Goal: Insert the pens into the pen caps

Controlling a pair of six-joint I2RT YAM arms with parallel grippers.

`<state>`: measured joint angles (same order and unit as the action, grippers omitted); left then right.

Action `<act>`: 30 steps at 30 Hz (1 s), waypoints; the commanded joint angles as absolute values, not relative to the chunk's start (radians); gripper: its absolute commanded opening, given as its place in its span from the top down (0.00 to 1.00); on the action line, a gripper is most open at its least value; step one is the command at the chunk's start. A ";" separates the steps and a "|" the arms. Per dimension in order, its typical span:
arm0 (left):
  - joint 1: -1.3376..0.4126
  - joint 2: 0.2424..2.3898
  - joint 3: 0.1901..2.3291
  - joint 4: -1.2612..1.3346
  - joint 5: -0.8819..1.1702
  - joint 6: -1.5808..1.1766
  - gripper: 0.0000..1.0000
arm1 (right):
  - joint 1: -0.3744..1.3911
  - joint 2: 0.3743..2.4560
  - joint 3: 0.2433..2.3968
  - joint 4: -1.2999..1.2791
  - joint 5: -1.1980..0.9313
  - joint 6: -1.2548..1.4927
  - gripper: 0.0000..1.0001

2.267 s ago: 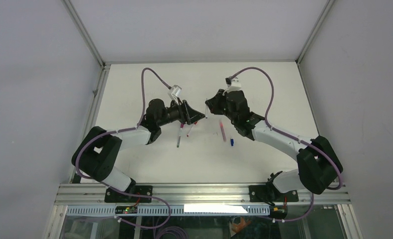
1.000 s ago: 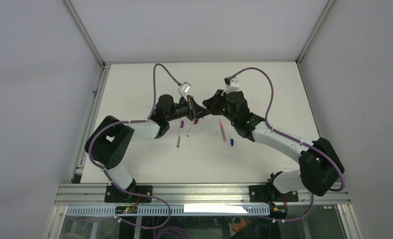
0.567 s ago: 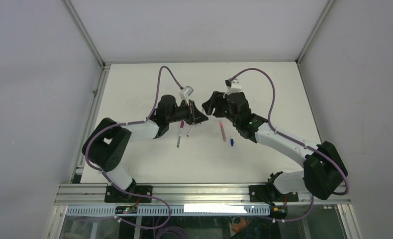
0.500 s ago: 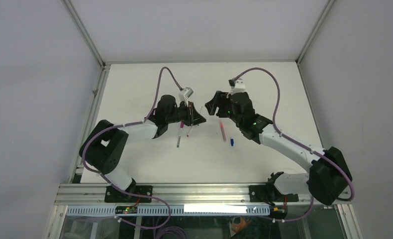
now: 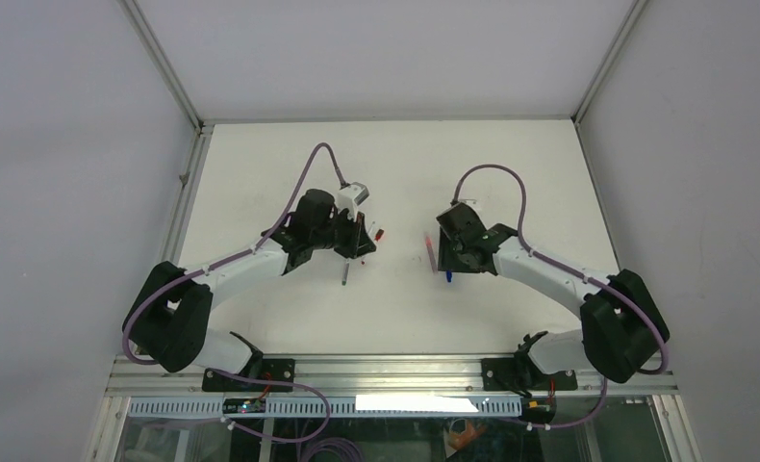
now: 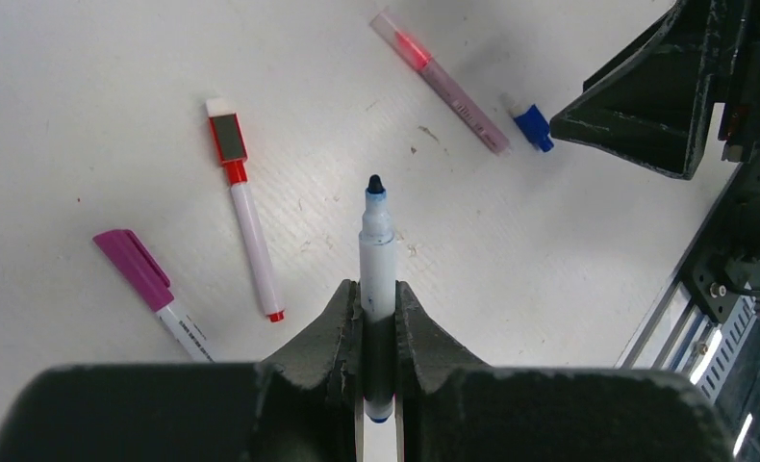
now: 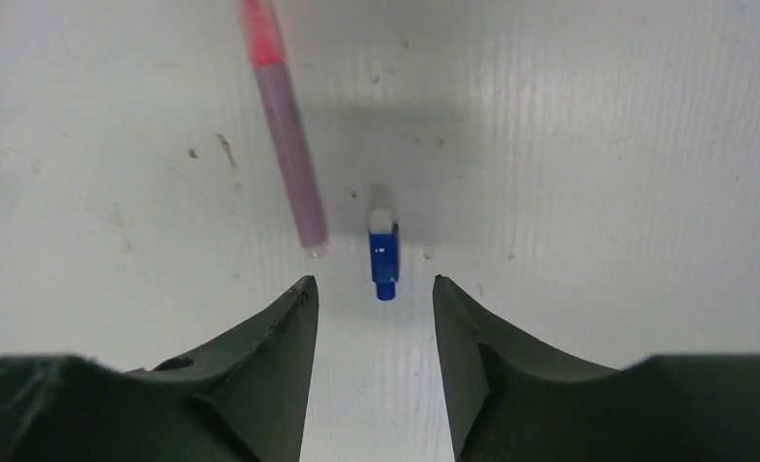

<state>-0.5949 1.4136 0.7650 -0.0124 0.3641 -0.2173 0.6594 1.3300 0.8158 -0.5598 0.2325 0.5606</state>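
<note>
Matt white tabletop point(image 7: 597, 144) faintly ribbed and scuffed, glossy blue plastic cap point(image 7: 383, 258), smooth white plastic pen point(image 6: 377, 274)

place: a robot lab test booth | walls point(image 5: 59, 241): plain grey panels all round | tabletop point(image 5: 395, 318): white | left arm point(image 5: 237, 269), right arm point(image 5: 549, 274): bolted to metal rail point(image 5: 395, 371) | purple cables point(image 5: 492, 167): run along them
</note>
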 commanded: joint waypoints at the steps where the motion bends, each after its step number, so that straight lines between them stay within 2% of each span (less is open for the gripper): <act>1: -0.610 1.372 0.759 -0.064 0.332 -0.172 1.00 | 0.661 1.371 0.817 -0.600 0.276 0.593 0.51; 12: -0.617 1.326 0.737 -0.088 0.298 -0.188 1.00 | 0.661 1.502 0.812 -0.499 0.255 0.574 0.57; 16: -0.617 1.310 0.733 -0.099 0.287 -0.188 1.00 | 0.660 1.528 0.816 -0.480 0.248 0.559 0.65; 18: -0.617 1.311 0.732 -0.103 0.285 -0.188 1.00 | 0.659 1.539 0.818 -0.476 0.246 0.555 0.77; 20: -0.617 1.314 0.730 -0.103 0.282 -0.189 1.00 | 0.658 1.549 0.819 -0.481 0.244 0.554 1.00; 26: -0.618 1.319 0.707 -0.043 0.290 -0.194 1.00 | 0.658 1.419 0.806 -0.459 0.287 0.554 1.00; 30: -0.624 1.341 0.691 0.068 0.369 -0.224 1.00 | 0.657 1.193 0.756 -0.231 0.281 0.529 1.00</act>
